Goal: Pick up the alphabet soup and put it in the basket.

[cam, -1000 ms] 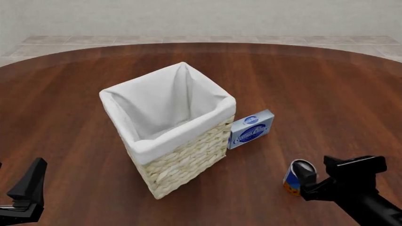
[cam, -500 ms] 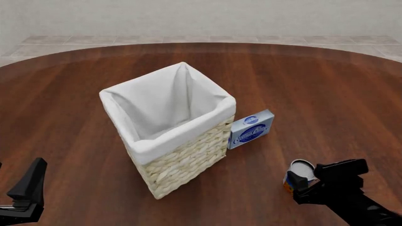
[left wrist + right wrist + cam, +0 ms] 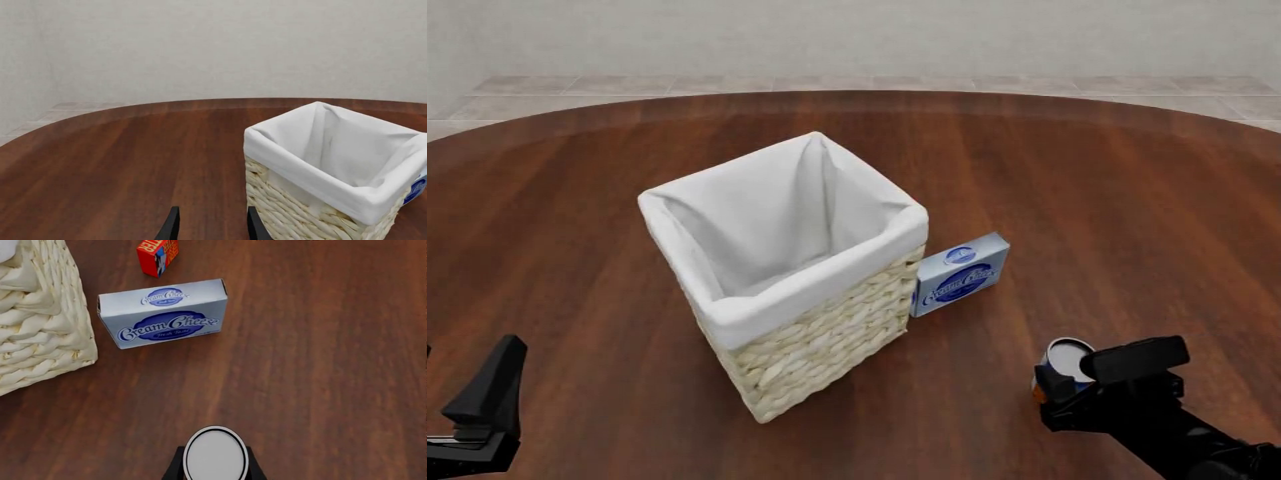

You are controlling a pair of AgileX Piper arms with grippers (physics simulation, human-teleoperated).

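Nearest the camera, at the front right of the desk [image 3: 1121, 200], the right tool [image 3: 1065, 392] is clenched on the alphabet soup [image 3: 1068, 358]; the right wrist view shows the silvery-white lid [image 3: 215, 454] seated between the two dark fingers [image 3: 175, 467], one on each side of the can. Front view: can stands roughly upright, lid up, a sliver of orange-red band showing at its base; whether it touches the wood cannot be told. At the front left, the left tool [image 3: 481, 415] hangs low near the desk edge, well apart from every object; the left wrist view shows its two finger tips [image 3: 169, 227] parted with bare wood between them, so it is released. Farther in, a flat blue-and-white cream cheese box [image 3: 961, 272] stands on edge just beside the right wall of the basket [image 3: 814, 340]. Basket upright near mid-desk, white lining [image 3: 767, 220] folded over its rim. Beyond the box, the right wrist view picks up a small red carton [image 3: 157, 255] near the wicker.
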